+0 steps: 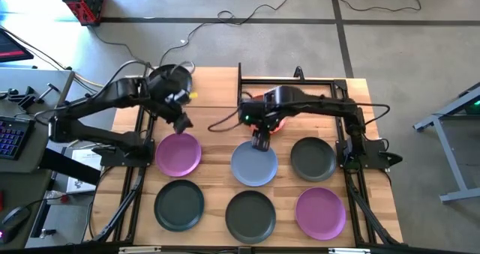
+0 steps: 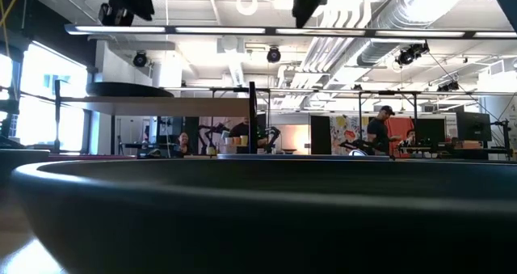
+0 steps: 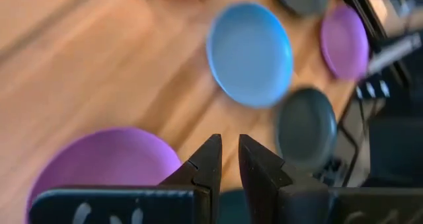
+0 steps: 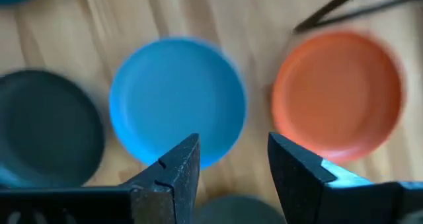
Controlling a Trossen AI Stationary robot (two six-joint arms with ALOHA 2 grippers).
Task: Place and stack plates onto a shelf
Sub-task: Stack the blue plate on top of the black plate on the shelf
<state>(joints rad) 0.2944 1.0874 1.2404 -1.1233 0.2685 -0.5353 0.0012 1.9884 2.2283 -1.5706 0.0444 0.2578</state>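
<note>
Wooden tabletop (image 1: 217, 97) under us: our right gripper (image 1: 260, 141) hangs partly open and empty over the light blue plate (image 1: 253, 166); left gripper (image 1: 182, 124), fingers nearly together, holds nothing above a purple plate (image 1: 178, 153).

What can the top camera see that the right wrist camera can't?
Only the top view shows both arms, the whole table, two purple plates and the left gripper over one of them. Only the right wrist view shows the whole orange plate and the right gripper open, up close. Both show the blue plate and grey plates.
</note>
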